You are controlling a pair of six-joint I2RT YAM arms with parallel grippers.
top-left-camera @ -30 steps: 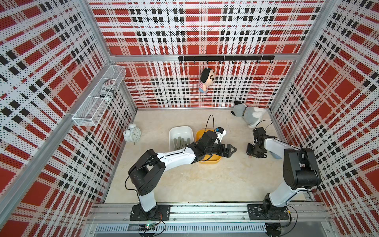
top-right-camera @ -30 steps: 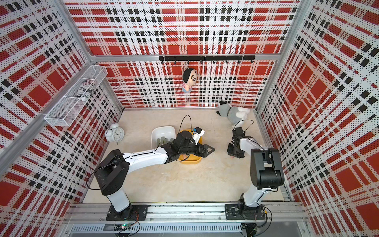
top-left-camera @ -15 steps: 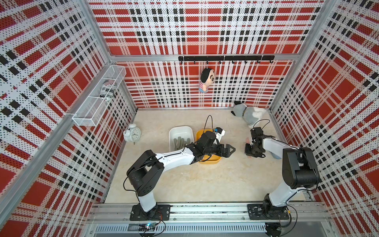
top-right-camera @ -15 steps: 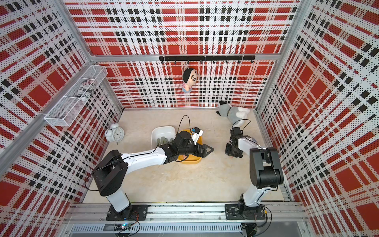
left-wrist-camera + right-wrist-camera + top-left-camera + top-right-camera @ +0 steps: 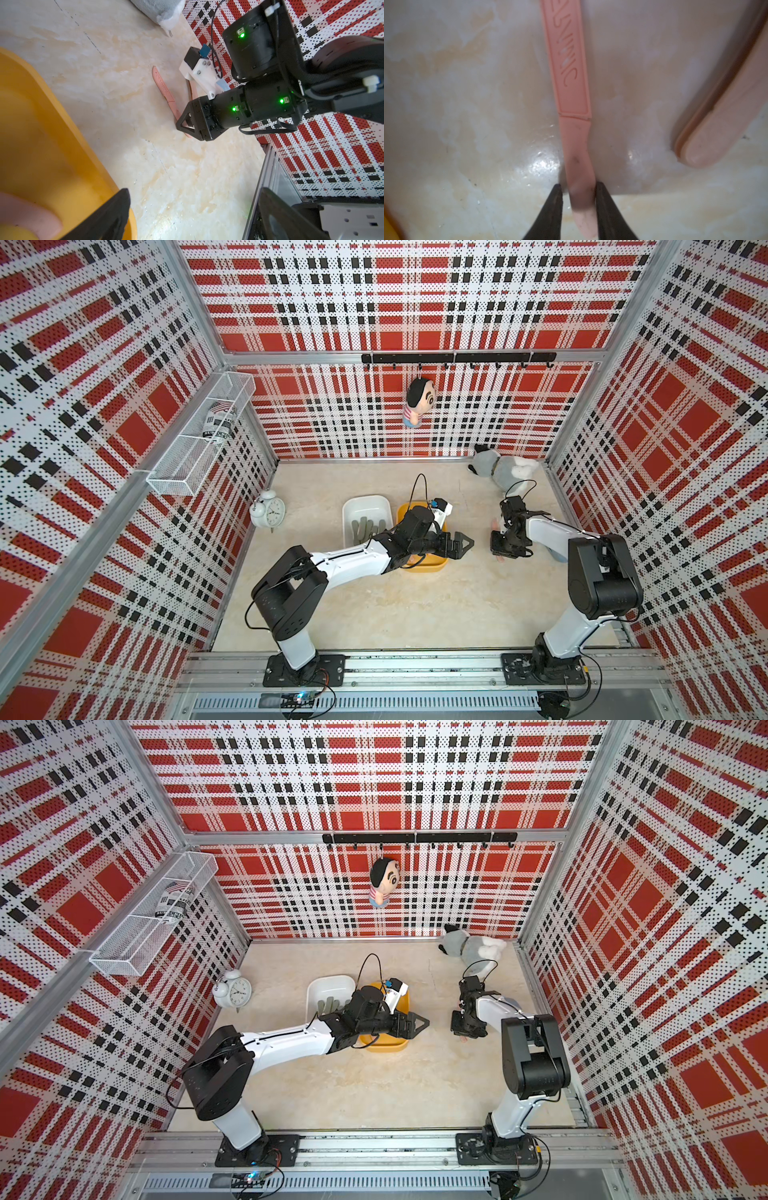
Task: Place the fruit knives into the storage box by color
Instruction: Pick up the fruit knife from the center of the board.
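A pink fruit knife (image 5: 569, 83) lies flat on the table, handle end between the fingers of my right gripper (image 5: 578, 187). The jaws stand narrowly open, with a thin gap on one side of the handle. A second pink knife (image 5: 716, 124) lies beside it. In both top views the right gripper (image 5: 500, 553) (image 5: 462, 1033) points down at the table, right of the yellow storage box (image 5: 424, 568). My left gripper (image 5: 467, 543) (image 5: 193, 209) hangs wide open and empty over that box's right rim. A pink knife (image 5: 27, 214) lies inside it. The white box (image 5: 365, 506) holds several green knives (image 5: 368, 526).
An alarm clock (image 5: 268, 510) stands at the left wall. A grey plush dog (image 5: 505, 468) lies at the back right, close behind the right arm. A doll (image 5: 417, 404) hangs from the hook rail, and a wire basket (image 5: 199, 439) is on the left wall.
My right gripper has shifted slightly left, toward the yellow box, staying low over the pink knives. The left arm has hardly moved and stays open.
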